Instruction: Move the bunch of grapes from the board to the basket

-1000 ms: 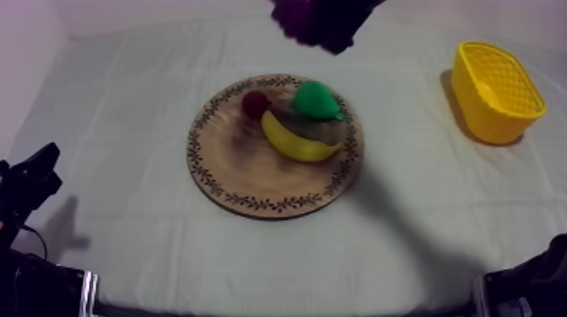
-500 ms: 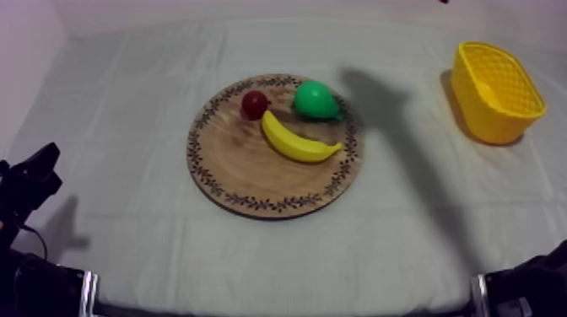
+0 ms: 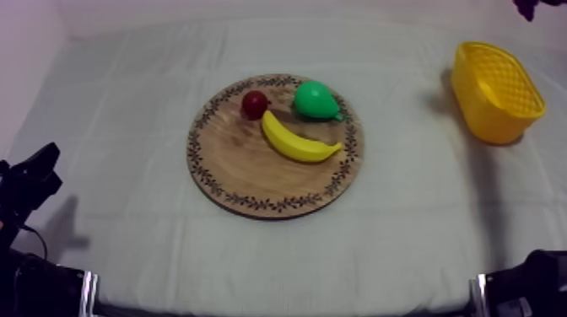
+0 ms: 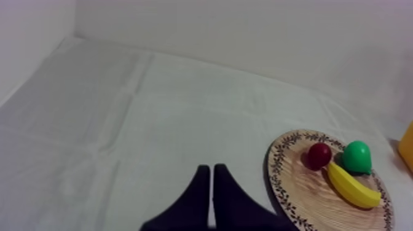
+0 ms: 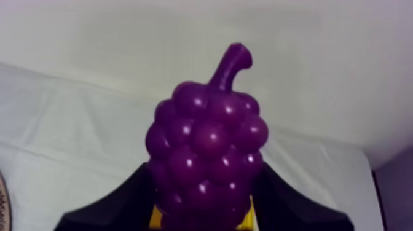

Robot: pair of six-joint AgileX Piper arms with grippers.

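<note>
A: Grapes (image 5: 206, 163)?
B: Off the board. Held upright in the air, stem at 12 o'clock, clamped in the right gripper (image 5: 206, 191), one black finger at 9 o'clock of the bunch and one at 3. Grey-white cloth behind.

A: Jaws on that side?
B: Closed round the bunch, gripping it low down. Patch of yellow just under the grapes, between the fingers; cannot tell what it is.

A: Basket (image 3: 498, 110)?
B: Sits at about 2 o'clock of the board, well apart from it, near the table's right side. From above, a purple scrap (image 3: 527, 7) at the far edge, roughly 12 o'clock of the basket; too little of it to tell more.

A: Board (image 3: 245, 169)?
B: Lies mid-table, flat on the cloth (image 3: 126, 101). Holds a banana (image 3: 297, 143) across the middle, a pear (image 3: 315, 99) at its 1 o'clock and a small red fruit (image 3: 255, 104) at its 11 o'clock, just beside the banana's end. Pear and red fruit near each other, not touching.

A: Left gripper (image 4: 211, 175)?
B: Low over bare cloth at about 8 o'clock of the board, well apart from it. Fingers pressed together in a narrow wedge, closed on nothing.
</note>
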